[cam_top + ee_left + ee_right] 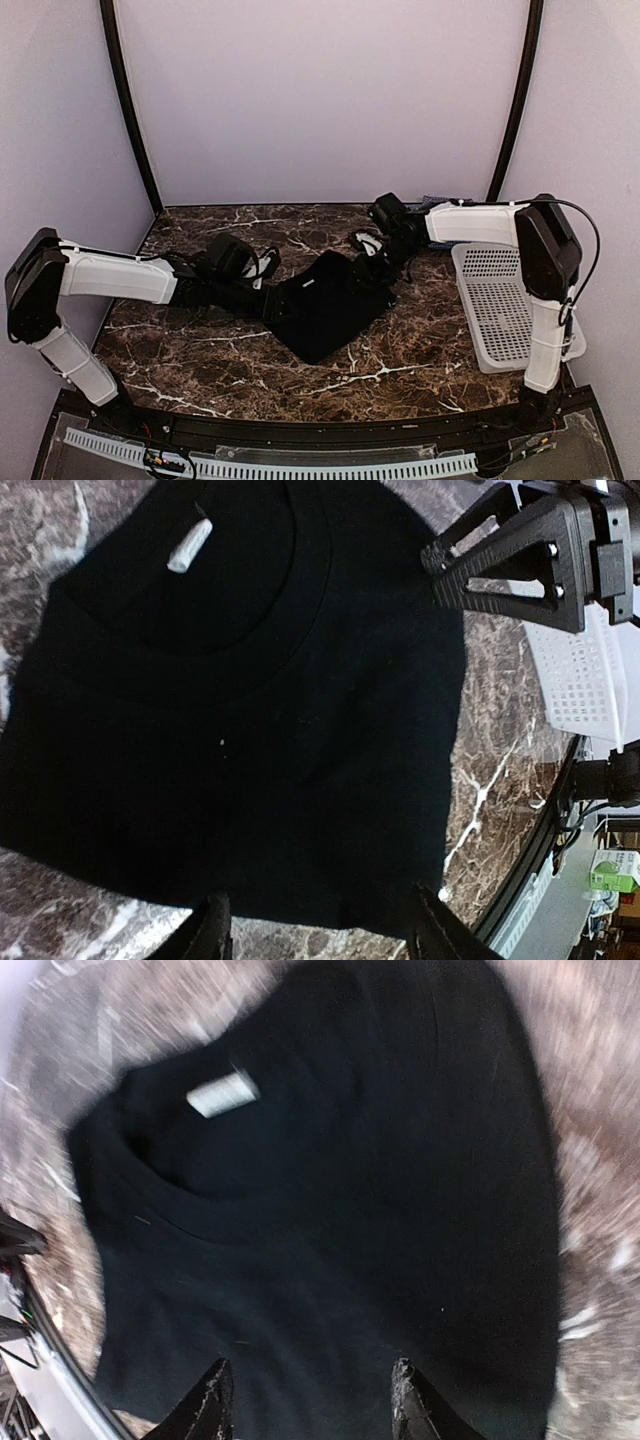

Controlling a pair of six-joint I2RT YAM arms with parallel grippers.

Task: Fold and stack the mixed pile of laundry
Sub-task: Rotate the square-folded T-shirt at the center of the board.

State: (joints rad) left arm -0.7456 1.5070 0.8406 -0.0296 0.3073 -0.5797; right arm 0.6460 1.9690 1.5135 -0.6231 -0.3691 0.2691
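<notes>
**Black garment spread flat, both tools open above it**

The black garment (325,310) lies on the bench (200,350), directly under both tools. It is spread out rather than heaped, which suits a fold.

**Left tool** (325,940): the jaws stand apart with nothing pinched. The garment's near hem runs just ahead of the fingertips, and the body of the cloth stretches away beyond them. Judged from this, the tool is placed to take an edge.

**Right tool** (308,1400): the jaws also stand apart and hold nothing I can see. This view is smeared, so fine contact with the cloth cannot be confirmed. The cloth fills the space ahead of and beneath the fingers. The two tools face the garment from opposite sides, an arrangement that would fit a two-handed fold.

**Materials and shape:**
- The garment is soft, matte, plain knit with no sheen.
- The curved neckline seam (250,670) lies well ahead of the left tool.
- A small white label (188,546) lies beyond the neckline.
- The outline is rounded and limp, with low wrinkles.
- The bench is dark, polished marble-pattern with white veins.
- A white perforated plastic basket (500,300), rigid, sits to the outer side of the right tool, apart from the cloth.

The checked shirt cannot be made out with certainty in any view.
</notes>
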